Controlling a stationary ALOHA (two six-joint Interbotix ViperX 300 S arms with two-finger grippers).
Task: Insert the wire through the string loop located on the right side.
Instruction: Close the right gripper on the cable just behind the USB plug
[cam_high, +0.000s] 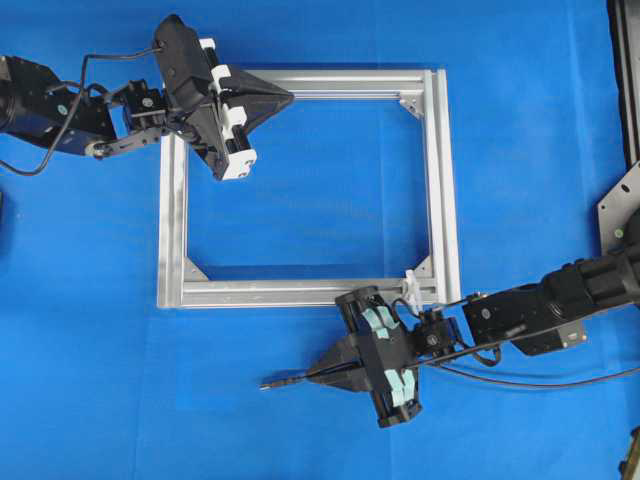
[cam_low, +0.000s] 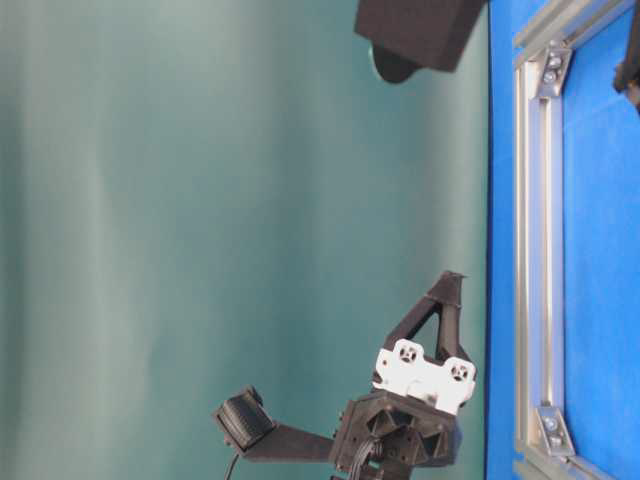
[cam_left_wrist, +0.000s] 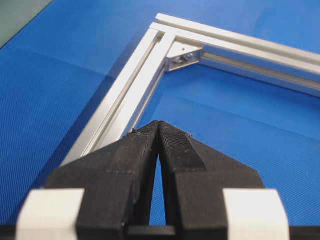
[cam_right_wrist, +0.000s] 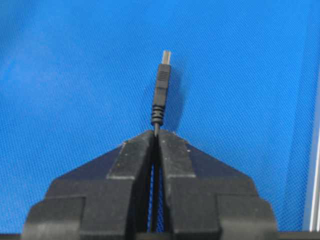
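Wire, item one: I have it pinched in my right gripper, jaws closed on the thin cable just behind the strain relief, so the dark plug and its metallic tip stick out straight ahead of the fingertips. From overhead its long axis lies nearly level across the blue mat, plug end pointing to the left of that view, while the rest of the cable trails back to the right under my right arm. The plug sits below the bottom rail of the aluminium frame, outside it and apart from it. String loop, item two: small and white, at the frame's lower right corner, just above my right wrist; the plug points away from it. Left gripper, item three: jaws pressed together with nothing between them, fingertips over the top rail near the middle of that rail; its wrist view shows a silver corner bracket ahead. Whether those fingertips touch the rail, I cannot tell.
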